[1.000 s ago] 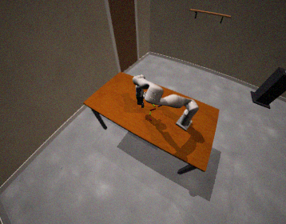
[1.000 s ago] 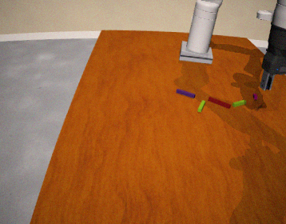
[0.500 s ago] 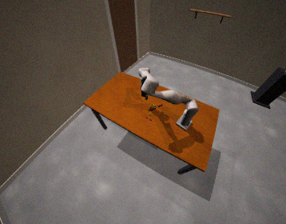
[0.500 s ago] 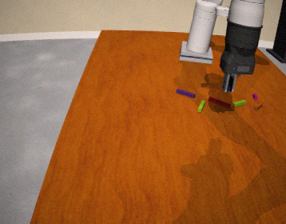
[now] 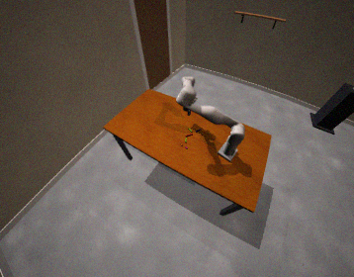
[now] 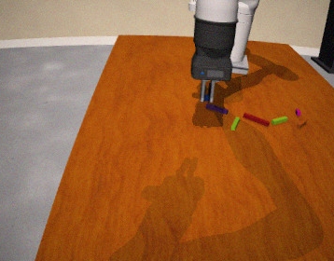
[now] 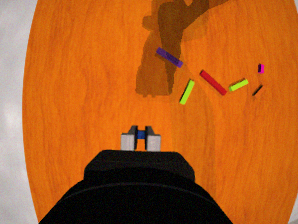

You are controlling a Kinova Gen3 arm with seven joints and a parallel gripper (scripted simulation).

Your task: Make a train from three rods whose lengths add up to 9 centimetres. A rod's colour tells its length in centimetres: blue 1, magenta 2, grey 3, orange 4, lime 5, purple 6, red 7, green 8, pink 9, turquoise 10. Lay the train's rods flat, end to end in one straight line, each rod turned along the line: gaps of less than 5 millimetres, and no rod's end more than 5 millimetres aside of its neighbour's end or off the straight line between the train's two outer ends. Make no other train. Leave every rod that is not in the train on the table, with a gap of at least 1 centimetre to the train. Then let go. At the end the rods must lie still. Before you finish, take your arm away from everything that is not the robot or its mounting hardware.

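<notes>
My gripper (image 5: 189, 114) (image 6: 207, 100) (image 7: 141, 133) is shut on the small blue rod (image 6: 207, 98) (image 7: 141, 134) and holds it above the table. A purple rod (image 6: 216, 109) (image 7: 169, 57) lies partly in shadow. A lime rod (image 6: 235, 123) (image 7: 187, 92) lies between it and the red rod (image 6: 256, 119) (image 7: 213, 82), at an angle to both. A second lime rod (image 5: 186, 140) (image 6: 279, 120) (image 7: 238, 85) lies near the red rod's end, turned differently, with a small gap. A magenta rod (image 6: 298, 112) (image 7: 261, 68) and an orange rod (image 6: 301, 124) (image 7: 257, 90) lie apart beyond it.
The wooden table (image 5: 146, 134) (image 6: 119, 154) (image 7: 60, 100) carries the arm's base (image 5: 227, 152) (image 6: 240, 65) behind the rods. The arm's shadows fall across the table and over the purple rod. A dark stand (image 5: 334, 109) is on the floor beyond the table.
</notes>
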